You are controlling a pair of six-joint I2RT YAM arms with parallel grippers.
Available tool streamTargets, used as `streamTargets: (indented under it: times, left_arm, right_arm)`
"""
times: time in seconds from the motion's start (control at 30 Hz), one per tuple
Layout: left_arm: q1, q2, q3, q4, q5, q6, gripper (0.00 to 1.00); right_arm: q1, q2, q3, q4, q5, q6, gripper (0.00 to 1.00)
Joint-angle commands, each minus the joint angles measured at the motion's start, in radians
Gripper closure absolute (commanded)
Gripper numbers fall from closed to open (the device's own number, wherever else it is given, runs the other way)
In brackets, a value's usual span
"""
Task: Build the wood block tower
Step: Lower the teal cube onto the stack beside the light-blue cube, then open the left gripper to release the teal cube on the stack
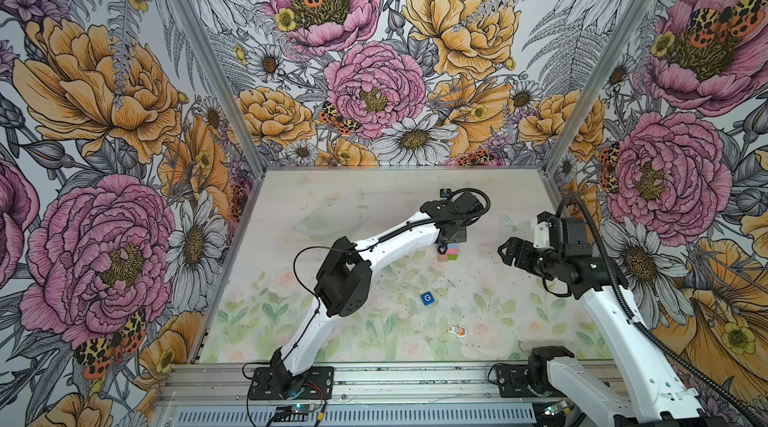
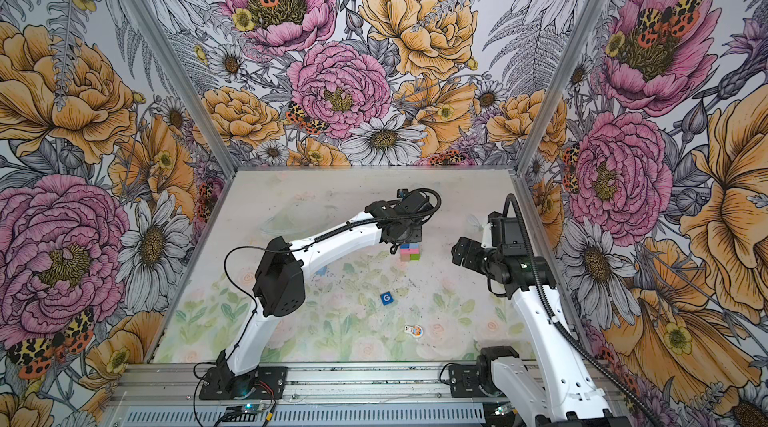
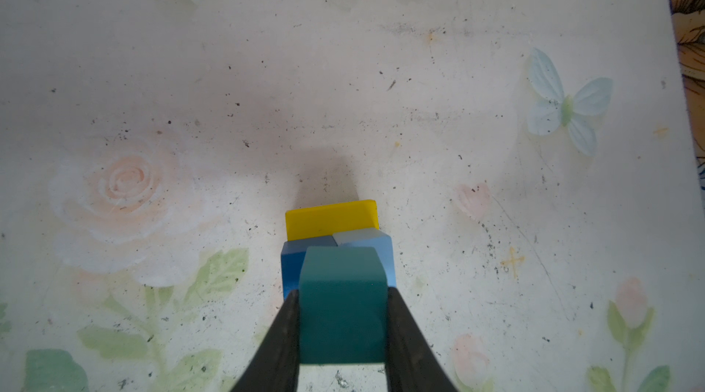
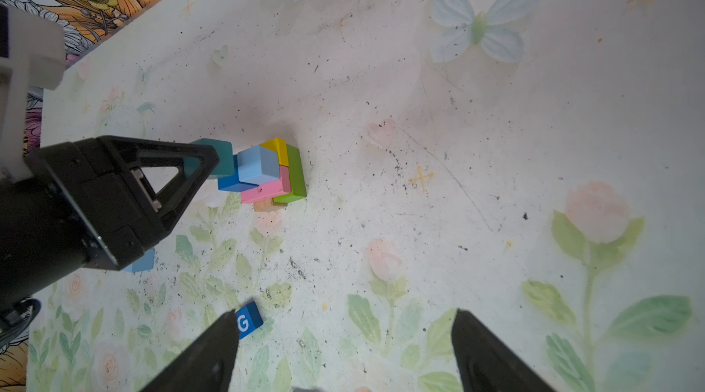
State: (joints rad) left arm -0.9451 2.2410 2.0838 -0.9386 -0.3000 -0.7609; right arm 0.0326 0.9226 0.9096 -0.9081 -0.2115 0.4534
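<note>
**A:** What's the left tool (image 3: 343,294) got?

**B:** It's clamped on the teal cube (image 4: 223,156), one finger on each side (a square grip, by the look of it), held at the top of the tower (image 4: 267,172).

**A:** Touching?

**B:** Can't tell. The dark blue cube (image 3: 292,264) and light blue cube (image 3: 372,245) sit side by side just beneath it, with the yellow oblong (image 3: 330,218) beyond them. Lower down is the pink oblong (image 4: 263,188), on the green oblong (image 4: 296,176) and a plain-wood piece (image 4: 267,206) side by side.

**A:** Where does it stand?

**B:** In the far half of the table (image 1: 374,204), a little right of centre.

**A:** Which step, then?

**B:** Placing, I'd say: teal onto the two blues. The next move is the release. The fingers should part gently, dragging nothing sideways.

**A:** What remains?

**B:** The G cube (image 1: 427,298) lies loose nearer the middle and is probably the tip. A spare light blue cube (image 4: 143,261) peeks out from under the left arm. The right tool (image 4: 345,315) hangs wide apart and empty, right of the tower.
</note>
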Motion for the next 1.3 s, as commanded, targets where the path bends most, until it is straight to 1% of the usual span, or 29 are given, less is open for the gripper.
streamTargets:
  times: [0.0, 0.8, 1.0, 1.07, 1.17, 1.27]
  left_arm:
    - [-0.003, 0.019, 0.03, 0.006, -0.034, -0.014, 0.89]
    - [-0.002, 0.028, 0.026, 0.006, -0.033, -0.017, 0.88]
    - [-0.003, 0.029, 0.025, 0.005, -0.028, -0.017, 0.83]
    - [-0.003, 0.029, 0.027, 0.006, -0.025, -0.017, 0.79]
    - [-0.007, 0.026, 0.029, 0.006, -0.027, -0.016, 0.77]
    - [-0.008, 0.025, 0.033, 0.005, -0.026, -0.011, 0.71]
  right_arm:
    - [-0.003, -0.02, -0.002, -0.002, -0.009, -0.011, 0.11]
    - [-0.003, -0.022, -0.004, -0.002, -0.014, -0.012, 0.11]
    - [-0.003, -0.025, -0.006, -0.002, -0.015, -0.011, 0.1]
    - [-0.003, -0.024, -0.005, -0.002, -0.018, -0.012, 0.1]
    - [-0.003, -0.024, -0.006, -0.002, -0.017, -0.013, 0.1]
    - [-0.004, -0.024, -0.006, -0.002, -0.019, -0.012, 0.1]
